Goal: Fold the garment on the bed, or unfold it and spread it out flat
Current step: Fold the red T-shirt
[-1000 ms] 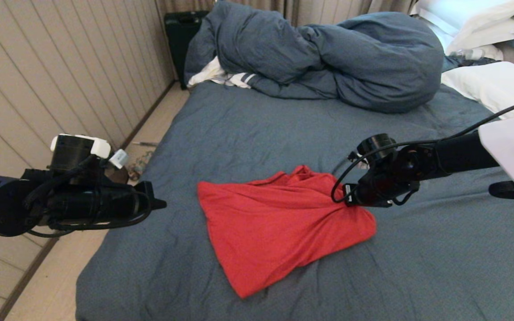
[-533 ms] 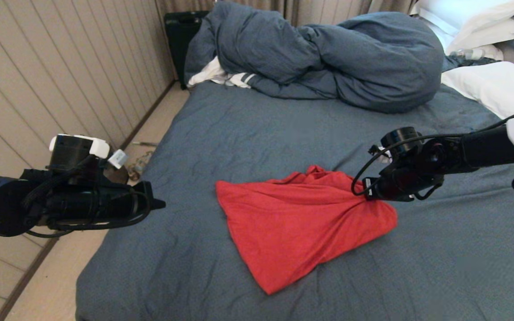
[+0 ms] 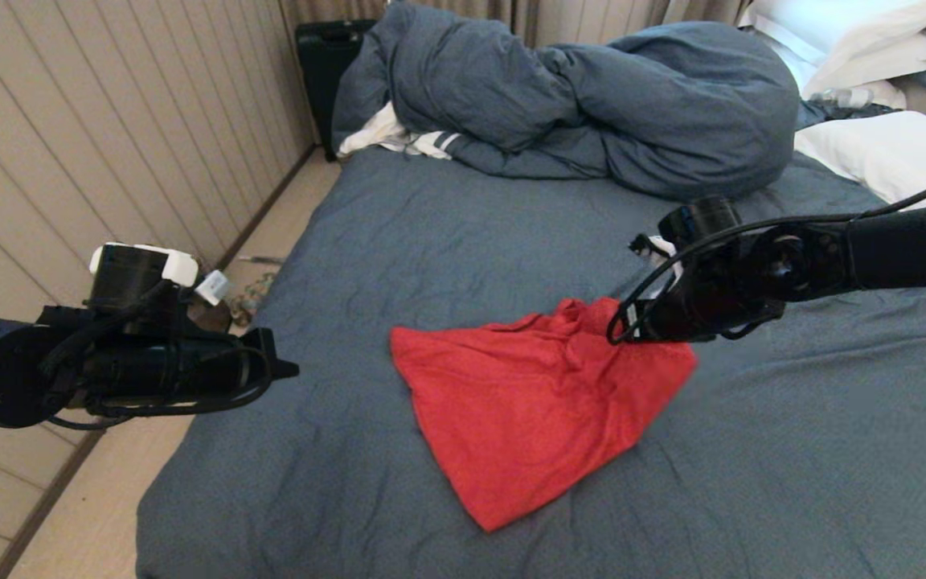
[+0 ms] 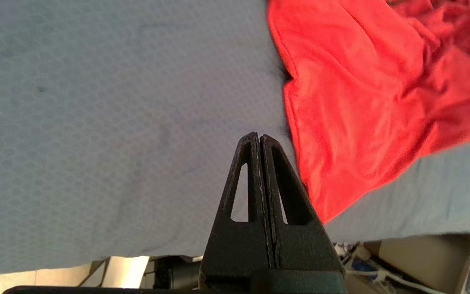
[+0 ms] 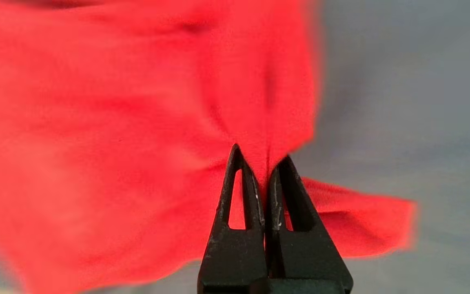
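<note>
The garment (image 3: pixel 527 402) is a plain red T-shirt lying bunched in the middle of the bed (image 3: pixel 447 233), its near corner pointing toward the front edge. My right gripper (image 3: pixel 620 334) is shut on a pinch of the garment's right side and holds that part lifted off the sheet; in the right wrist view red cloth (image 5: pixel 137 122) is clamped between the fingertips (image 5: pixel 237 157). My left gripper (image 3: pixel 290 369) hovers shut and empty over the bed's left edge, apart from the garment (image 4: pixel 365 102). No print shows on the shirt.
A bulky blue-grey duvet (image 3: pixel 592 104) is heaped at the far end, with a white striped cloth (image 3: pixel 407 141) tucked under it. White pillows (image 3: pixel 881 153) lie at the far right. A panelled wall (image 3: pixel 69 145) and a strip of floor (image 3: pixel 93 515) run along the left.
My right gripper dragged the garment to the right, then rose and moved away from me with the pinched cloth, so the shirt's right side lifted. The left arm stayed still.
</note>
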### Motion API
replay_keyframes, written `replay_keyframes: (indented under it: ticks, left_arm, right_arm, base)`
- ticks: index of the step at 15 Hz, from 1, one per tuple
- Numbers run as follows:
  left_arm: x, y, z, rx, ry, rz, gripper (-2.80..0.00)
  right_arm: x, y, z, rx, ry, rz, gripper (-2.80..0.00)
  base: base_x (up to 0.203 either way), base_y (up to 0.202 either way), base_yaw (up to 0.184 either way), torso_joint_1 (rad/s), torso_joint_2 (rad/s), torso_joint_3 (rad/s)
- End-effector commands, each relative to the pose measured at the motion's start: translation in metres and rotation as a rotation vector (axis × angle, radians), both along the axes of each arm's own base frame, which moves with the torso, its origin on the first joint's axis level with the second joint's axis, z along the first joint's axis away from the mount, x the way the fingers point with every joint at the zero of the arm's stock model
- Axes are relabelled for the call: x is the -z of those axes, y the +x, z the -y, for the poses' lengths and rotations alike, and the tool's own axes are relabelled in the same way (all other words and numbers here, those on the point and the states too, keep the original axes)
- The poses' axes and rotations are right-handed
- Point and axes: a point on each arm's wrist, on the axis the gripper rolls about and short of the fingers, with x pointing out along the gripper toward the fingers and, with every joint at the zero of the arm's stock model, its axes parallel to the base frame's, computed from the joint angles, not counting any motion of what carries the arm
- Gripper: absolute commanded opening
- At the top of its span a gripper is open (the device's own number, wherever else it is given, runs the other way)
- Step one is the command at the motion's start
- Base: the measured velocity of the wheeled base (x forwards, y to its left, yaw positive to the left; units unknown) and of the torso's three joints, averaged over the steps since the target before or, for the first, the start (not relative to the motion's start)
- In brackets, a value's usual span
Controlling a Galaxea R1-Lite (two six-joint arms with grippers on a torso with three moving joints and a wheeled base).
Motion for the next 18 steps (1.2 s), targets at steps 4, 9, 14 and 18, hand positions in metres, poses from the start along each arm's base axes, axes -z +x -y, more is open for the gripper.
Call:
replay_keyframes:
  ticks: [4, 9, 14, 18]
  left_arm:
    - [-0.001, -0.001, 0.000, 0.000, -0.005, 0.004, -2.80]
    - [-0.002, -0.001, 0.000, 0.002, -0.006, 0.006, -2.80]
    - [-0.002, -0.001, 0.000, 0.002, -0.006, 0.005, -2.80]
    - [0.000, 0.000, 0.000, 0.002, -0.004, 0.001, -2.80]
  right_arm:
    - [-0.010, -0.043, -0.092, -0.260, 0.010, 0.027, -2.80]
    - [0.026, -0.057, -0.165, -0.394, -0.056, -0.018, -2.80]
    - [0.046, -0.063, -0.196, -0.455, -0.076, -0.038, -2.80]
    - [0.061, -0.068, -0.226, -0.477, -0.111, -0.021, -2.80]
  base:
    - [0.000, 0.000, 0.000, 0.000, 0.00, 0.000]
    - [0.000, 0.000, 0.000, 0.000, 0.00, 0.000]
    - [0.000, 0.000, 0.000, 0.000, 0.00, 0.000]
    - [0.000, 0.000, 0.000, 0.000, 0.00, 0.000]
